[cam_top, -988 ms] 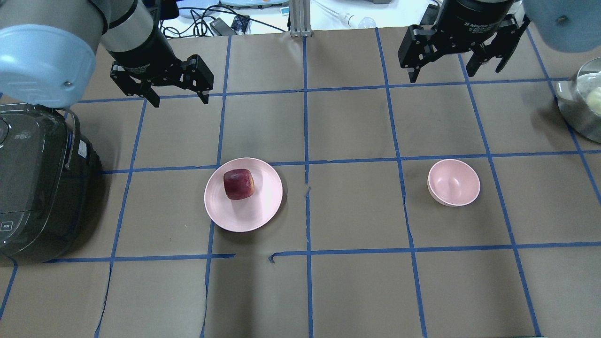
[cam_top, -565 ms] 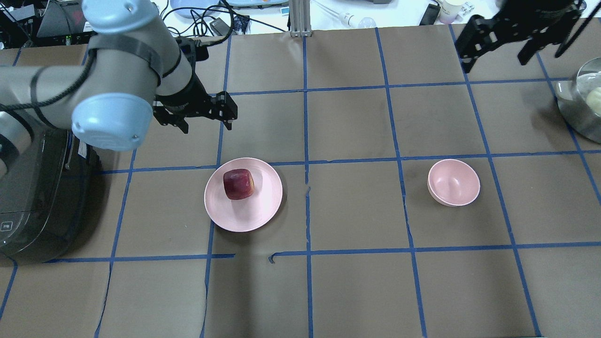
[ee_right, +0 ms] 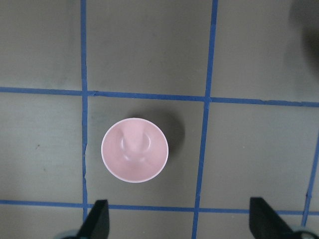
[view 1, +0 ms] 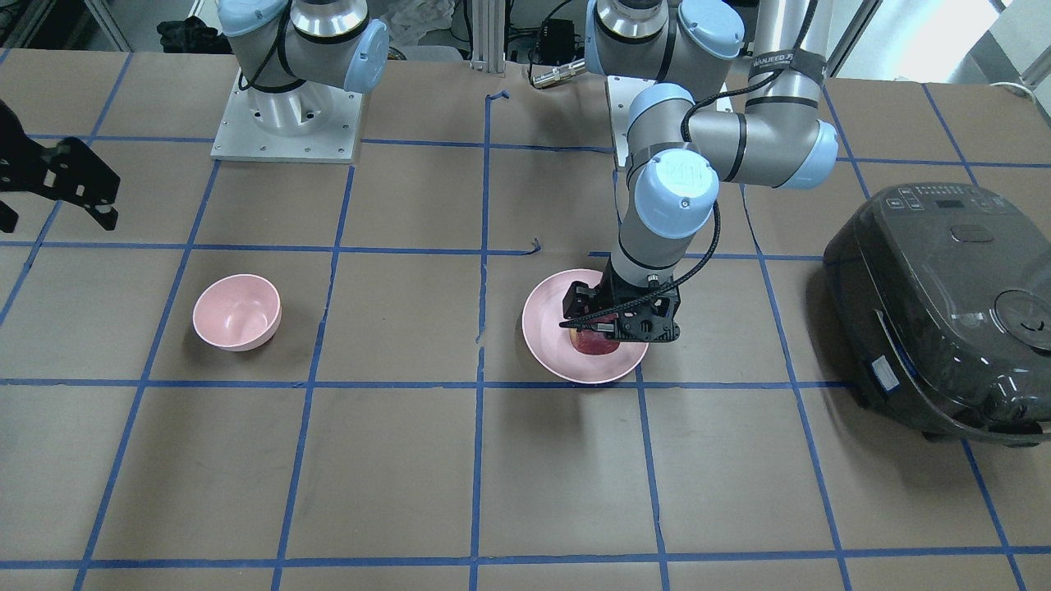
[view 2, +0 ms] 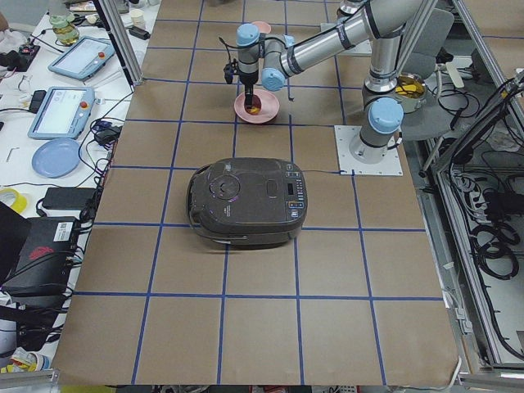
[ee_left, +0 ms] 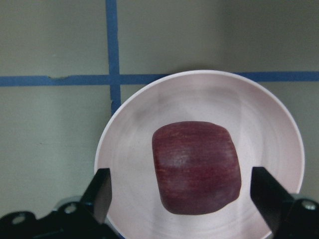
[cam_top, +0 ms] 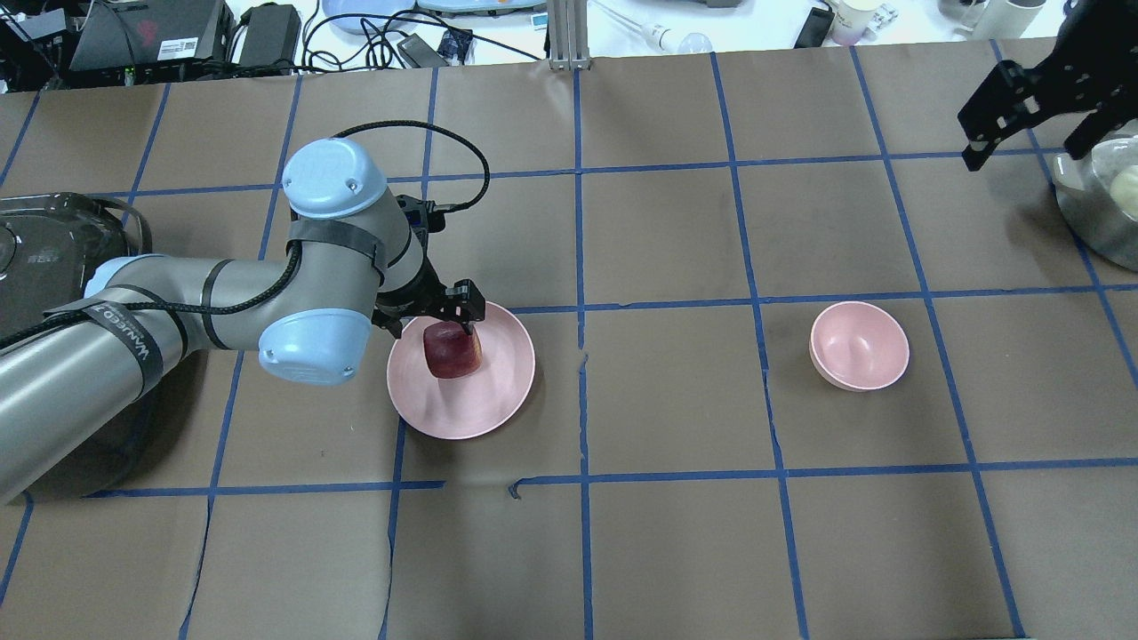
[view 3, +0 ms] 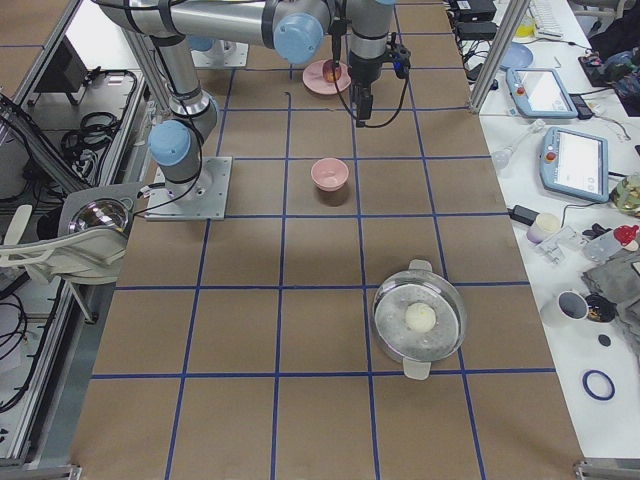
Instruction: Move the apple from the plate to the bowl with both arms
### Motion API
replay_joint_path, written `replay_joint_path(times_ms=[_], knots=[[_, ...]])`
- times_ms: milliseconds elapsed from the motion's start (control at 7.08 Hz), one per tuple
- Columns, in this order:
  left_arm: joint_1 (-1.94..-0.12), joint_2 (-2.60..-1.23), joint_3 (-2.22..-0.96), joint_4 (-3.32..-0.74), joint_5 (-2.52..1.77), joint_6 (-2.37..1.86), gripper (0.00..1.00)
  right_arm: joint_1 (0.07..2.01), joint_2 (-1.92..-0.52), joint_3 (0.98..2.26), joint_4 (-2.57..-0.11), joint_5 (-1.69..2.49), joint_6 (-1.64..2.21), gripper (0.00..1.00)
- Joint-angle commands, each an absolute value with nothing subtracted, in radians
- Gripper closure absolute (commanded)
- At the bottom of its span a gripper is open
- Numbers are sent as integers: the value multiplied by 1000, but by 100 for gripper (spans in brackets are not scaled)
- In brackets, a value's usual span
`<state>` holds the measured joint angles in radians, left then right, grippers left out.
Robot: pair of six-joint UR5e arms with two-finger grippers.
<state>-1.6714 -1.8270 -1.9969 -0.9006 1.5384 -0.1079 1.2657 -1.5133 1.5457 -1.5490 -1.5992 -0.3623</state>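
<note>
The left tool (cam_top: 434, 322) set astride the apple (ee_left: 195, 174)
The left tool is spread wide, nothing gripped, a finger placed each side of the one apple lying on the one plate (cam_top: 471, 404), so a grasp is judged next. The right tool (cam_top: 1022, 151), also wide and empty, is held high, apart from the one bowl (cam_top: 859, 345).

Silver-grey tubular left arm (cam_top: 178, 293) and right arm (view 1: 320, 25): light-blue screwed joint caps, WANJEED-lettered black straps clamping braided black cable on left, white bolted base plate (view 1: 238, 144), black left end effector (cam_top: 436, 327), right end effector (cam_top: 1022, 158).
</note>
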Motion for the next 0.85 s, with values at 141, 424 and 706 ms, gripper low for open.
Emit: replay_joint_path(times_ms=[141,424,706], knots=[[-1672,-1885,-2002,-879,1534,-124,3,1256,-1389,1948,-1985,-1612,-367,0],[-1672,-1885,-2000,-880,1535,-115,21,1256,-1339,2093,-2194,-1645,-365,0],[-1672,-1878,-1996,-877,1536,-104,81,1255,-1341,2103,-2206,-1644,-367,17]])
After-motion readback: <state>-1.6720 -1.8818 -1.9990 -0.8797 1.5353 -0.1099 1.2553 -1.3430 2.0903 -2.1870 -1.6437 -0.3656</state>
